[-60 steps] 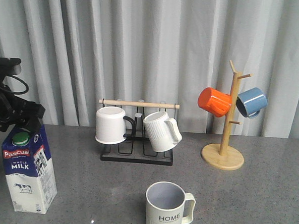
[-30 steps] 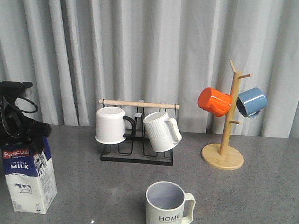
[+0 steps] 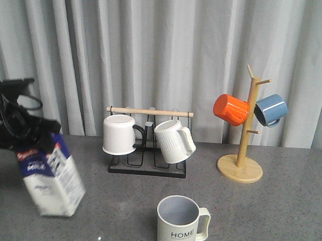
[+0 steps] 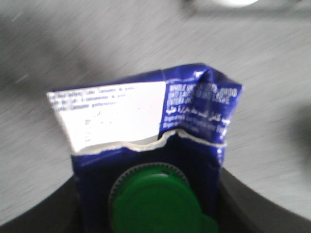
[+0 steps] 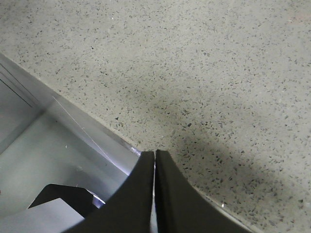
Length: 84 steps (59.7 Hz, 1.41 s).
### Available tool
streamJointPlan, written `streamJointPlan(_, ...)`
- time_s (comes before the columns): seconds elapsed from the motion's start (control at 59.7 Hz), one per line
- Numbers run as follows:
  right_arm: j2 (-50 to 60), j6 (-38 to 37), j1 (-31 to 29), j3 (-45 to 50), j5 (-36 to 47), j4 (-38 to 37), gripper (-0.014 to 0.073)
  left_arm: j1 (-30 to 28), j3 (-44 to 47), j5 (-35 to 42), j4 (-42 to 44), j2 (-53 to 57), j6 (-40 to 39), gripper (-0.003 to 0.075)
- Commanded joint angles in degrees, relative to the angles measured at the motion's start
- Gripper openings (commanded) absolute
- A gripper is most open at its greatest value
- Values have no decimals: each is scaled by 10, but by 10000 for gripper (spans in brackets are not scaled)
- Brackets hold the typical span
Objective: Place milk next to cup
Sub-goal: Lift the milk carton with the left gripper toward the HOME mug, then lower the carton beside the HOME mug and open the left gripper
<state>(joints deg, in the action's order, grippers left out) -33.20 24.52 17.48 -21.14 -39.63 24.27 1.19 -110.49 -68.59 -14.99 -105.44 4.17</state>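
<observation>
The milk (image 3: 51,174) is near the left edge of the counter (image 3: 285,211), tipped so its top leans left, and the left claw (image 3: 21,133) is closed around that top, by the green cap (image 4: 155,201). The cup (image 3: 180,223) sits near the front edge in the middle, well apart from the milk and off to its right, so I think the left arm must carry the milk that way. The right claw (image 5: 155,194) is pinched closed on nothing, over the counter's edge.
</observation>
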Motion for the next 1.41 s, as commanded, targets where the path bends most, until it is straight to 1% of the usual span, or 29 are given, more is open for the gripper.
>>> streamJointPlan(0.0, 0, 0, -1, -15, 30, 11, -5, 1, -18, 55, -119, 58, 37, -8)
streamJointPlan(0.067, 0, 0, -1, -15, 30, 11, -5, 2, -19, 61, -189, 67, 81, -8)
streamJointPlan(0.117, 0, 0, -1, -15, 30, 11, -5, 10, -21, 57, -225, 71, 111, -7)
streamJointPlan(0.201, 0, 0, -1, -15, 30, 11, -5, 25, -33, 41, -234, 69, 113, -7)
streamJointPlan(0.318, 0, 0, -1, -15, 30, 11, -5, 58, -42, 23, -200, 61, 106, -7)
streamJointPlan(0.486, 0, 0, -1, -15, 30, 12, -5, 111, -45, 6, -104, 42, 64, -6)
streamJointPlan(0.587, 0, 0, -1, -15, 29, 13, -5, 136, -45, -9, -61, 24, 48, -5)
streamJointPlan(0.788, 0, 0, -1, -15, 27, 14, -5, 172, -45, -11, -57, -8, 48, 1)
streamJointPlan(0.955, 0, 0, -1, -15, 27, 14, -5, 184, -46, -14, -52, -17, 48, 17)
streamJointPlan(1.073, 0, 0, -1, -15, 27, 14, -5, 184, -47, -28, -55, -17, 48, 61)
streamJointPlan(1.173, 0, 0, -1, -15, 27, 14, -5, 184, -48, -30, -58, -17, 48, 130)
streamJointPlan(1.291, 2, -1, -1, -15, 27, 14, -5, 184, -48, -30, -60, -17, 48, 246)
streamJointPlan(1.341, 2, -1, -1, -15, 27, 14, -5, 184, -48, -30, -60, -17, 48, 314)
streamJointPlan(1.391, 2, -1, -1, -15, 27, 14, -5, 184, -48, -30, -59, -17, 48, 363)
